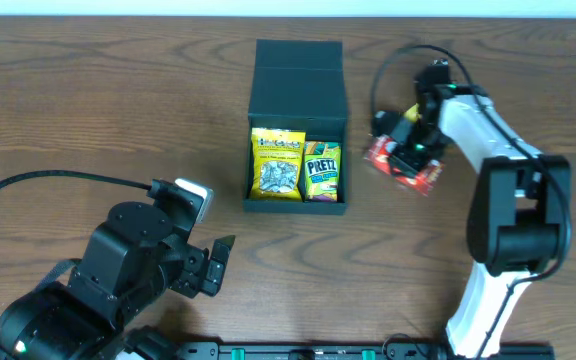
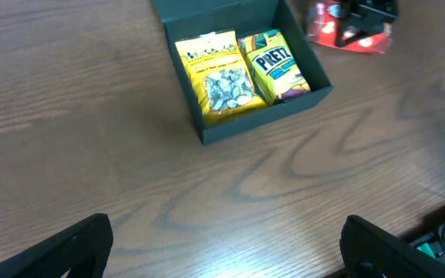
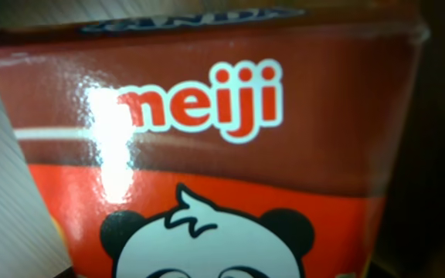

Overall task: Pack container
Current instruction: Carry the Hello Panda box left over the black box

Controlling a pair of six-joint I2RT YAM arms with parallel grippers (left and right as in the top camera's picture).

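The dark teal-black container (image 1: 298,90) stands open at the table's middle, lid flap folded back. Inside lie a yellow snack packet (image 1: 276,165) and a green-yellow Pretz packet (image 1: 322,170), side by side. In the left wrist view the container (image 2: 261,120) shows with both packets. My right gripper (image 1: 415,140) is down on a red snack carton (image 1: 423,178) to the right of the container; that carton (image 3: 230,154) fills the right wrist view and hides the fingers. My left gripper (image 1: 213,262) is open and empty above bare table, near the front left.
The right arm's white links (image 1: 508,200) stretch from the front right edge up to the carton. A black cable (image 1: 28,185) loops at the left. The red carton with the right gripper on it also shows in the left wrist view (image 2: 361,42).
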